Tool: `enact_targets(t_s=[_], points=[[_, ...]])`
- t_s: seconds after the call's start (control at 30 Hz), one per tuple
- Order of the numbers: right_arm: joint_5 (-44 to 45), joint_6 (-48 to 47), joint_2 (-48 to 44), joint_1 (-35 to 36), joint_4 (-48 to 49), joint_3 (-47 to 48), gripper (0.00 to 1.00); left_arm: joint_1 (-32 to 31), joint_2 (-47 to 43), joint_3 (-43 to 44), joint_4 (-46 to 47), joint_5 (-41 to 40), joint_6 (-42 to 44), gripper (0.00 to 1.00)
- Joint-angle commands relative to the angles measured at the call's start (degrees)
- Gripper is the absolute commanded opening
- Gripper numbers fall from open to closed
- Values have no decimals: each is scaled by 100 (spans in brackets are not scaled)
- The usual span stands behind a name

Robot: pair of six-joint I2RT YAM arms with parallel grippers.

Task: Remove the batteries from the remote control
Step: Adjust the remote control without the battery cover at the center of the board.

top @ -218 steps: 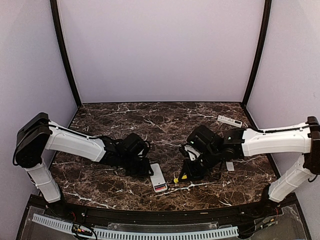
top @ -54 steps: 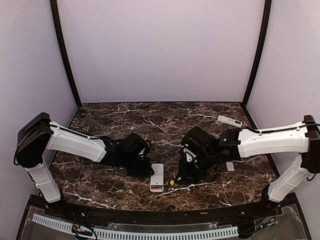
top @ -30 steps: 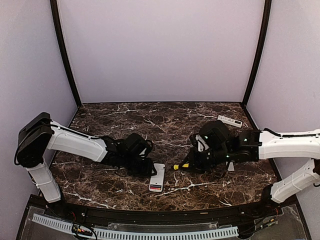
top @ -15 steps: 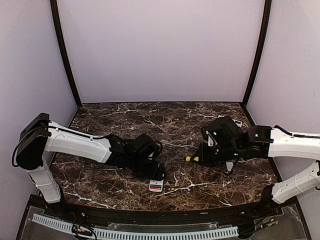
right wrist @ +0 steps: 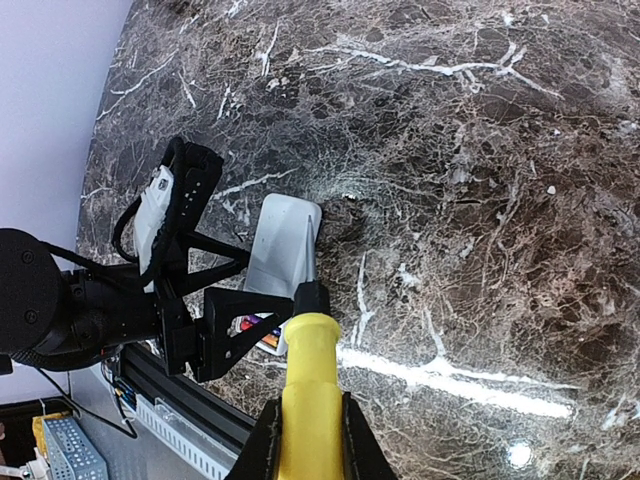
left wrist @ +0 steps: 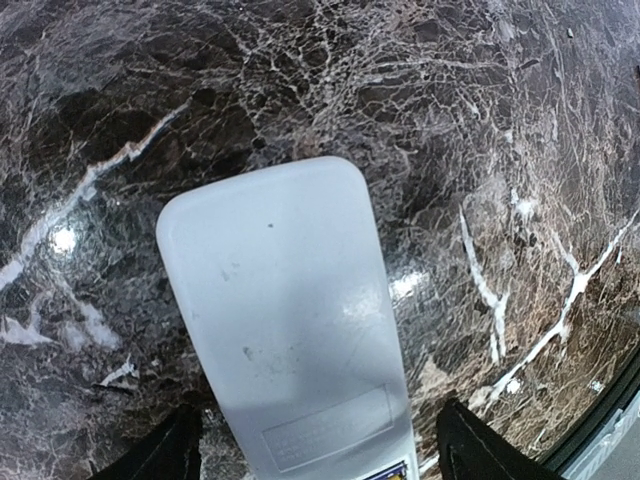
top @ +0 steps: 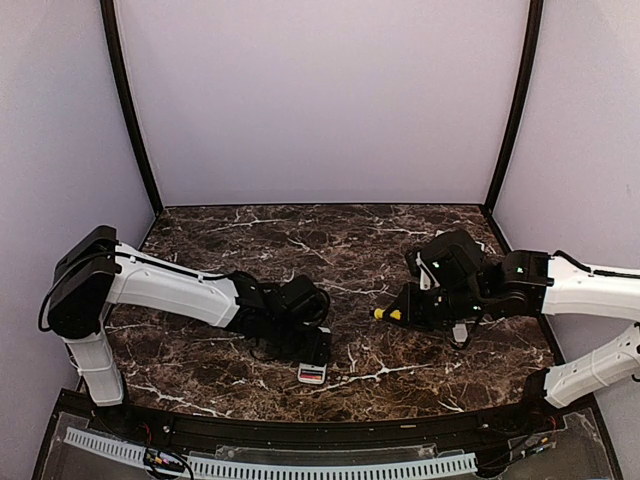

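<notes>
The white remote control (top: pixel 313 372) lies face down near the table's front edge, its back (left wrist: pixel 285 320) filling the left wrist view. At its near end the compartment is uncovered, and the red and blue batteries (top: pixel 312 377) (right wrist: pixel 250 325) show inside. My left gripper (top: pixel 316 350) (left wrist: pixel 315 455) stands open over that end, one black fingertip (left wrist: pixel 165 455) on each side with a gap to the remote. My right gripper (top: pixel 412 312) (right wrist: pixel 310 440) is shut on a yellow-handled screwdriver (right wrist: pixel 312 390), held above the table to the right of the remote, blade pointing left.
A second white remote (top: pixel 460 241) lies at the back right. A small white cover (top: pixel 457 330) peeks out under the right arm. The table's black front rail (top: pixel 300 420) runs just beyond the remote's near end.
My left gripper has opened and slid along the remote toward its near end. The right arm has drawn back to the right and lifted, carrying the screwdriver away from the remote.
</notes>
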Motion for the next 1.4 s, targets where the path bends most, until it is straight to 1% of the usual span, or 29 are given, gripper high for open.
enact_targets(t_s=[0.0,0.03,0.17,0.27,0.37,0.53,0.7,0.77,0.8,0.87,0.97,1.1,1.27,1.37], points=[[100,-37,-65,-27,141,-41,0,-37,103,84,-194,-64,248,76],[100,-29,-61,-26,134,-40,0,-38,111,95,-210,-96,335,72],[125,-4,-80,-32,122,-64,0,-52,166,104,-265,-204,641,64],[135,16,-74,-27,129,-66,0,-48,223,145,-283,-240,916,61],[133,24,-42,-30,122,-58,0,-62,248,159,-144,-130,1415,59],[158,25,0,-31,32,-19,0,-65,276,198,396,402,2258,59],[264,58,-101,-25,-206,-2,0,-67,396,297,774,807,2652,61],[284,60,-148,-31,-261,-17,0,-65,415,307,829,863,2726,65],[292,60,-160,-33,-275,-21,0,-65,416,320,822,811,2730,70],[265,7,-162,-27,-309,-14,0,-65,377,329,765,618,2693,75],[144,-214,-102,-30,-348,25,0,-59,113,181,722,341,2497,79],[-142,-696,-14,-16,-317,110,0,-36,-443,-258,726,258,1846,80],[-578,-1291,186,21,-165,224,0,137,-1228,-1078,749,480,939,78],[-853,-1551,426,96,-23,320,0,224,-1525,-1588,772,717,252,71]])
